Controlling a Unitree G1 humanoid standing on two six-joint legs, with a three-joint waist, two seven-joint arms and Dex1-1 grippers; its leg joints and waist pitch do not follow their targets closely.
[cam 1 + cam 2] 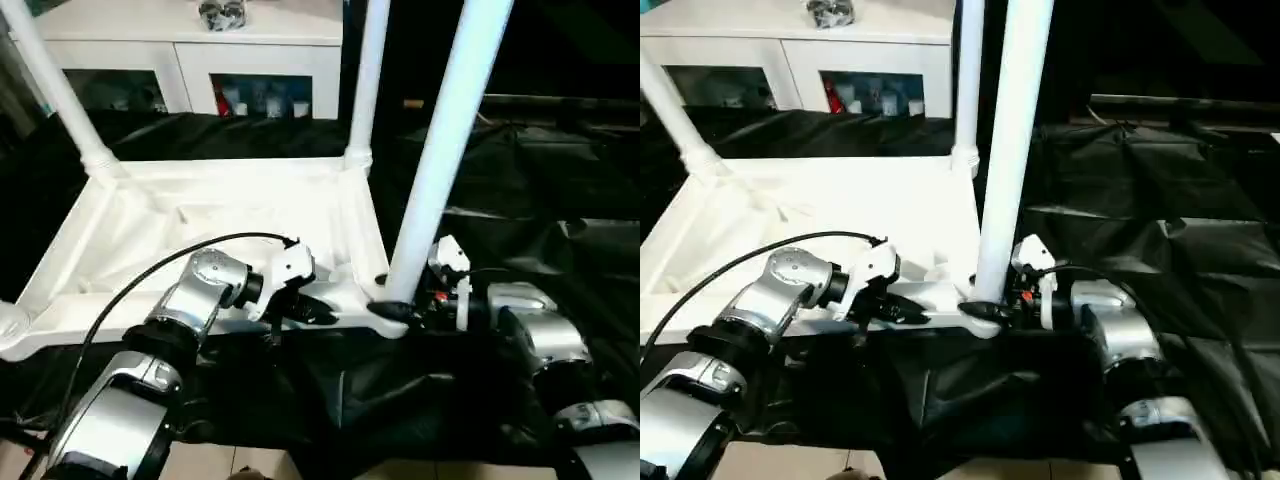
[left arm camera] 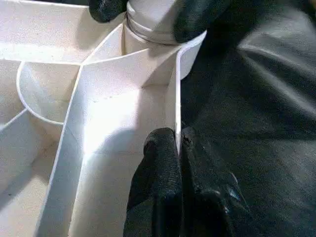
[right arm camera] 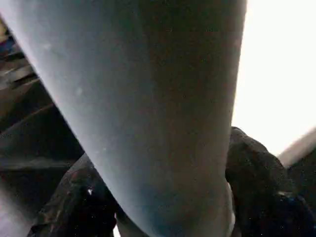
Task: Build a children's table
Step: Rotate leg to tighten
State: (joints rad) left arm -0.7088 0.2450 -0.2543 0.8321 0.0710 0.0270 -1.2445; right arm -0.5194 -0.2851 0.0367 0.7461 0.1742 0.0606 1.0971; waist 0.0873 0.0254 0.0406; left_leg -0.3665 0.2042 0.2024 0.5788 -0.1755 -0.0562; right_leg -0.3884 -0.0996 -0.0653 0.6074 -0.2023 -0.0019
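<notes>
The left claw (image 1: 300,312) is pinching the tabletop's rim (image 2: 177,89) steady while the right claw (image 1: 400,305) is clasping the near-right leg (image 1: 440,160) at its socket at lower centre.

Head cameras look down over the upturned table top (image 1: 200,215); wrist cameras sit close at its near corner.

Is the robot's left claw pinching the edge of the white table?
Touching. In the left wrist view the left gripper has its black fingers pressed on both sides of the table top's thin rim wall.
</notes>
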